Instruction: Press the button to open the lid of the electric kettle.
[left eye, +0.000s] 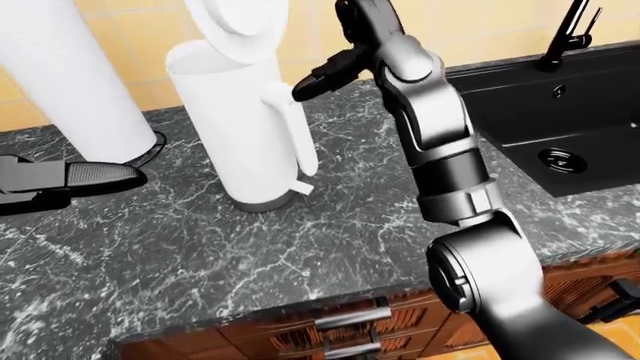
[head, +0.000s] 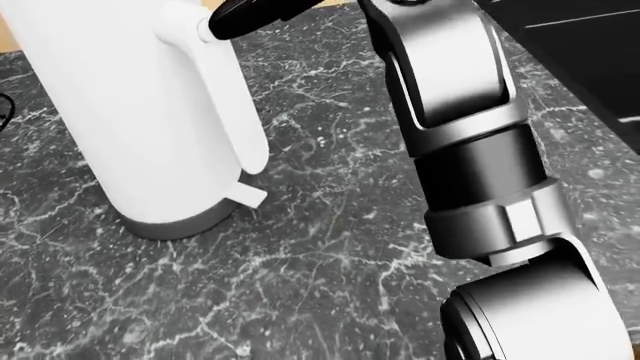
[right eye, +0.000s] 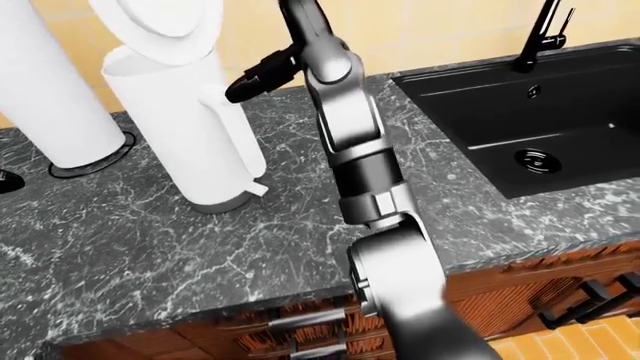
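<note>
The white electric kettle (left eye: 240, 127) stands upright on the dark marble counter (left eye: 300, 247), and its round lid (left eye: 235, 22) is tipped up and open above the body. My right hand (left eye: 308, 84) reaches over from the right. Its black fingers are spread, and their tips are at the top of the kettle's handle (left eye: 298, 135), where it joins the rim. The hand grips nothing. My left hand (left eye: 75, 178) lies flat and open low at the left edge of the left-eye view, apart from the kettle.
A tall white paper towel roll (left eye: 70, 75) stands to the left of the kettle. A black sink (left eye: 570, 127) with a black faucet (left eye: 570, 34) is set into the counter at the right. Wooden drawers with metal handles (left eye: 350, 322) are below the counter edge.
</note>
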